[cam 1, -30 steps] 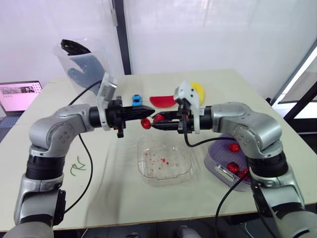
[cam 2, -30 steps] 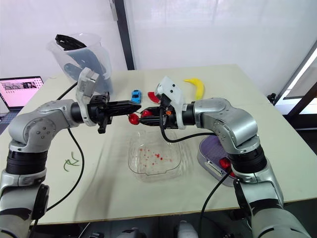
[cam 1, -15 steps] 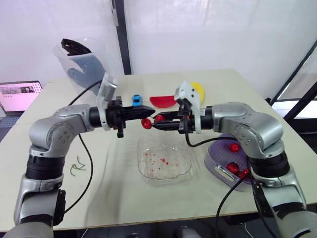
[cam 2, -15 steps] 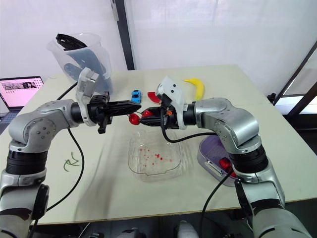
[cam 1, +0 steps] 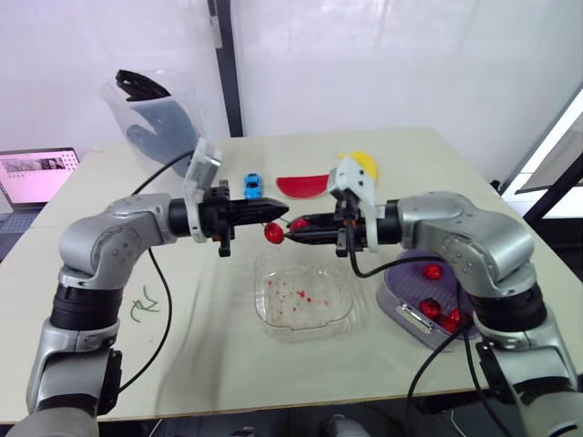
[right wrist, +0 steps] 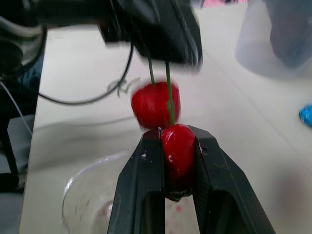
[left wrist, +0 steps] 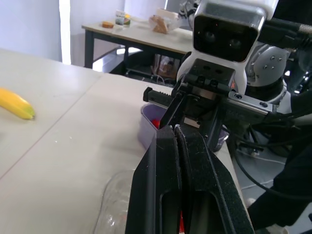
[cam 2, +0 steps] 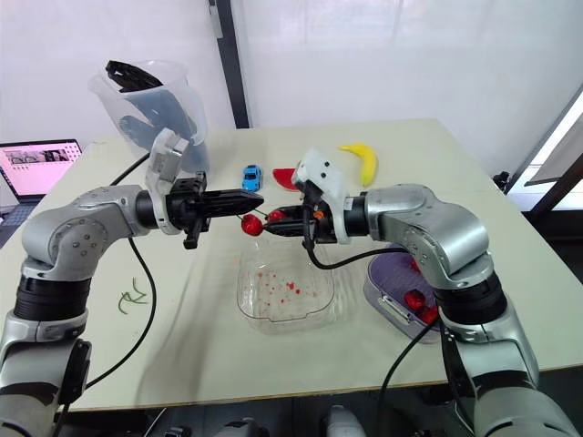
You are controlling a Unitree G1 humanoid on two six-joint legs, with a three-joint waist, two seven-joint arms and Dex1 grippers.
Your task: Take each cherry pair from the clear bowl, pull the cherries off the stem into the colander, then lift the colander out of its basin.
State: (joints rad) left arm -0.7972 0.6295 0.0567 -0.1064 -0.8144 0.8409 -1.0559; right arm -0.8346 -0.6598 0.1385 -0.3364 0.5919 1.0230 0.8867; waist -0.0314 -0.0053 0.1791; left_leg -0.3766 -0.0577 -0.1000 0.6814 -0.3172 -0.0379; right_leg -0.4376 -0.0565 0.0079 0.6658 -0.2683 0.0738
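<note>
- left tool [left wrist: 174,134] clenched on the thin green stems of the cherry pair [right wrist: 158,107] (two glossy, round red cherries); right tool [right wrist: 178,141] clamped on the lower cherry.
- Pair is held in the air between the tools, above the far rim of the clear plastic bowl [cam 1: 273,325], mid pale beige surface [cam 1: 209,346].
- Opposed grips are set up to pull fruit off stem; the free cherry dangles beside the gripped one.
- Both stems look attached, hard to be sure.
- lilac plastic colander [cam 1: 393,293] sits by the surface's right edge, red cherries inside; the pair isn't over it, so the drop needs a shift right.
</note>
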